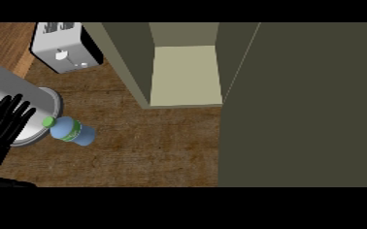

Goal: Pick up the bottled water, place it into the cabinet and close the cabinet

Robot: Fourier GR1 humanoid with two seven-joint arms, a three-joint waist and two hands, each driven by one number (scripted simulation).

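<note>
Wooden table point(158, 145) under me: bottled water point(72, 131) stands just right of my open left hand point(13, 121), cabinet point(185, 73) farther right, door open.

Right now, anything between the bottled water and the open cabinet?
No. In the head view, only bare wooden counter lies between the bottled water and the open cabinet.

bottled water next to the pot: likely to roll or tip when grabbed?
The bottled water seems to stand upright, seen from above, green cap toward the grey pot. Being tall and narrow, it may tip if nudged near the cap. Its round body would probably roll once down. The clear plastic looks smooth, so possibly slippery. The left hand is open beside it.
</note>
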